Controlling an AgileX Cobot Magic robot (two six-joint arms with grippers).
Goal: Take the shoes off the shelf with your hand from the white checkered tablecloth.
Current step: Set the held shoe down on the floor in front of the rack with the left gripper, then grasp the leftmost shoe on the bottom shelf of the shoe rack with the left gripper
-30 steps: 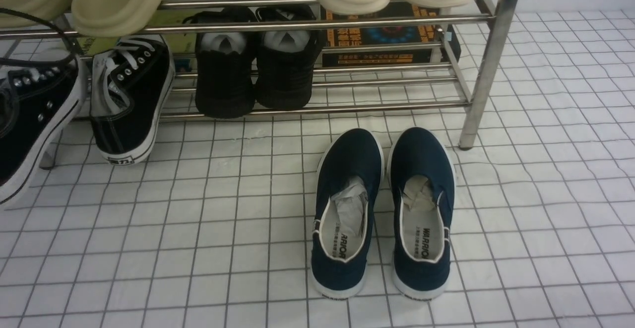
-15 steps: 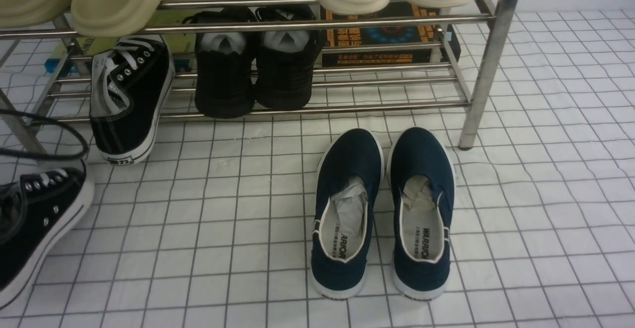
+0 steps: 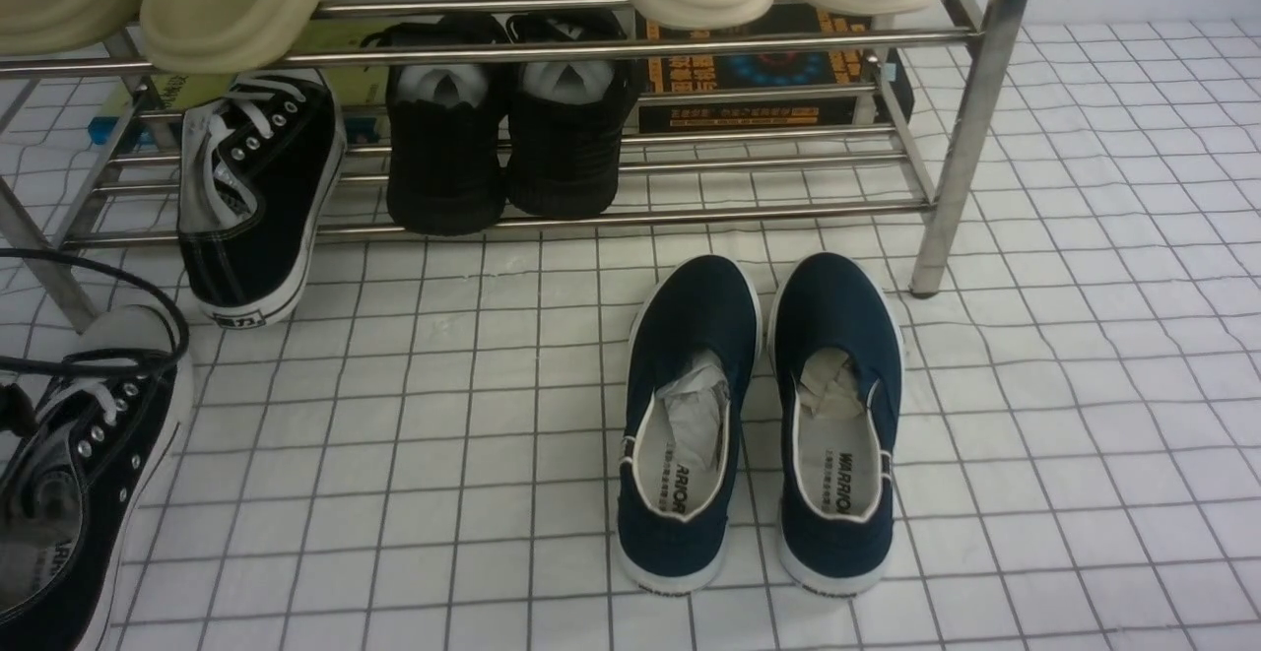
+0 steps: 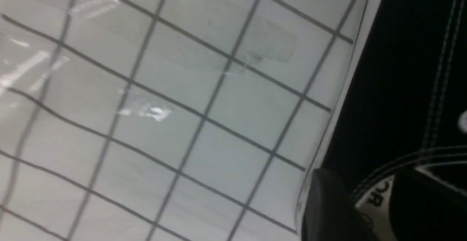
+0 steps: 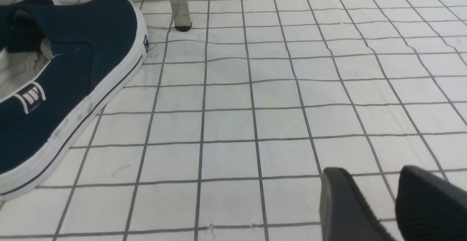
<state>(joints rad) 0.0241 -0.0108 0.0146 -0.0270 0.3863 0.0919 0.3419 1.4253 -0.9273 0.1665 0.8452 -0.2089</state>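
One black lace-up sneaker (image 3: 89,474) with white laces is at the lower left, off the shelf, toe toward it. My left gripper (image 4: 368,184) is opening at its collar, one finger outside and one inside over the printed insole; the black canvas (image 4: 397,69) fills that view's side. In the front view only the gripper's looping cables (image 3: 118,277) show. Whether the sole touches the white checkered tablecloth (image 3: 443,415) cannot be told. The other sneaker (image 3: 261,188) leans on the chrome shelf's (image 3: 970,129) lowest tier, heel on the cloth. My right gripper (image 5: 370,171) is open and empty, low over the cloth.
Navy slip-ons (image 3: 759,415) stand on the cloth in front of the shelf; one (image 5: 73,69) lies near my right gripper. Black knit shoes (image 3: 507,139) and a dark box (image 3: 778,70) sit on the lower tier. Beige slippers (image 3: 236,1) overhang the upper tier.
The lower-left sneaker has come down and toward the front from beside the shelf, turning so its opening faces up. The other shoes have not moved.
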